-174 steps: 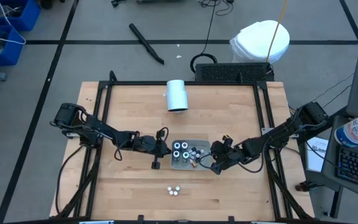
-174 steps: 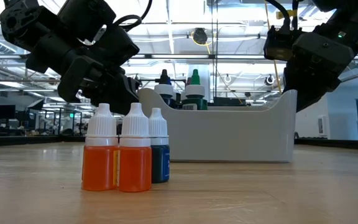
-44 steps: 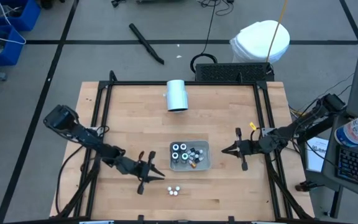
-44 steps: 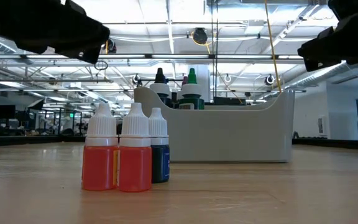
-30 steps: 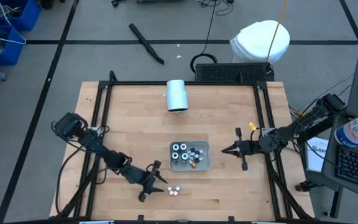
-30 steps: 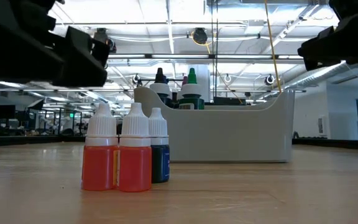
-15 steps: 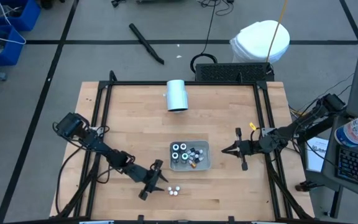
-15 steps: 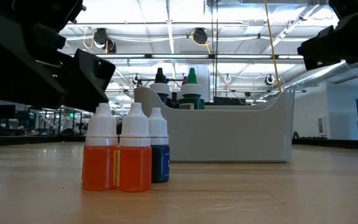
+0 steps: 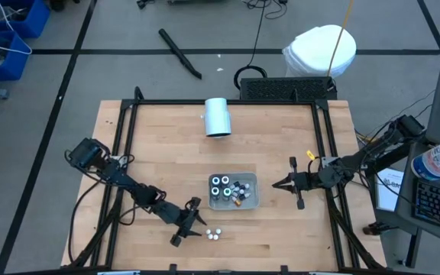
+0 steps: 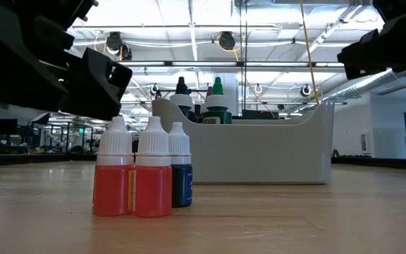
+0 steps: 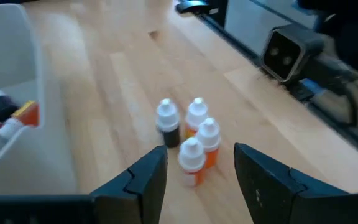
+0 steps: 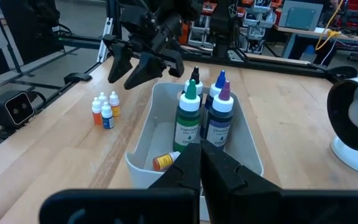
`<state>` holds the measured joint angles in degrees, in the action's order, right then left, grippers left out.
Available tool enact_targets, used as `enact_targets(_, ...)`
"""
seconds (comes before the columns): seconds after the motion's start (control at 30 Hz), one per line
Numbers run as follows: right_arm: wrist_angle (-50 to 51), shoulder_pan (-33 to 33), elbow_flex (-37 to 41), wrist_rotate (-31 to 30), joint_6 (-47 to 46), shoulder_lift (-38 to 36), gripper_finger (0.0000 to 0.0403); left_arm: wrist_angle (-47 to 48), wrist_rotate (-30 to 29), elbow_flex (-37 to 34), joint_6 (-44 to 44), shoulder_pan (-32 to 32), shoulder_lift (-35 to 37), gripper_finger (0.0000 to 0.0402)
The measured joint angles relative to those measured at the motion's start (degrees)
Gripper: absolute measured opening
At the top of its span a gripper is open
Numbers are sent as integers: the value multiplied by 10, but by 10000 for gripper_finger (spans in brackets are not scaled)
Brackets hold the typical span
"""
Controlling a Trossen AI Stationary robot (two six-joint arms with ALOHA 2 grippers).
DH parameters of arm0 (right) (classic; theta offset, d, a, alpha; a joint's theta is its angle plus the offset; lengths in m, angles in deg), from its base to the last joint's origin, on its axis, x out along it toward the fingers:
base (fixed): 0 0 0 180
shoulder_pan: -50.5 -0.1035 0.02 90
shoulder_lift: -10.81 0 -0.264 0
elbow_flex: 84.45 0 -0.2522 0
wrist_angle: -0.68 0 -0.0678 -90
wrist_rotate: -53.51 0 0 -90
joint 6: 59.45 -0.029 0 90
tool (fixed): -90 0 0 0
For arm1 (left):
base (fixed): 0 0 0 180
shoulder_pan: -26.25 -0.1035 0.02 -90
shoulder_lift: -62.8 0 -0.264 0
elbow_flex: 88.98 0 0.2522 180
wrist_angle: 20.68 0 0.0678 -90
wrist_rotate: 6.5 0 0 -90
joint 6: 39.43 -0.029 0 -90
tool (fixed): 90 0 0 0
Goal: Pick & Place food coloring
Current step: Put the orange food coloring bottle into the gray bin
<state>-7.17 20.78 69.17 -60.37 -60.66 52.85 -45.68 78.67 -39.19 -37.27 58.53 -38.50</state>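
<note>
Food coloring bottles [image 11: 190, 137] seemingly just beyond spread left gripper [image 11: 197, 175]

4 white-capped food coloring bottles [image 11: 188, 135] are standing clustered on the wooden desk [image 11: 123, 74], just beyond the left gripper's [image 11: 196, 180] spread fingers [image 11: 143, 177]; grey tray [image 11: 8, 93] sitting nearby.

No readable text; bottle labels [image 12: 186, 132] too blurred.
</note>
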Motion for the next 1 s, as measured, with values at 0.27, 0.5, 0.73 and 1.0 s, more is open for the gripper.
enact_targets(0.27, 0, 0, 0, 0, 0, 0, 0, 6, -16, 11, 10, -3, -7, 191)
enact_targets(0.5, -1, 0, 0, 0, 0, 0, 0, 46, 7, 48, -11, -10, -53, 191)
enact_targets(0.73, 1, 0, 0, 0, 0, 0, 0, 52, 3, 52, -2, -15, -54, 191)
enact_targets(1.0, 0, 0, 0, 0, 2, 0, 0, 45, 4, 52, -8, -20, -54, 191)
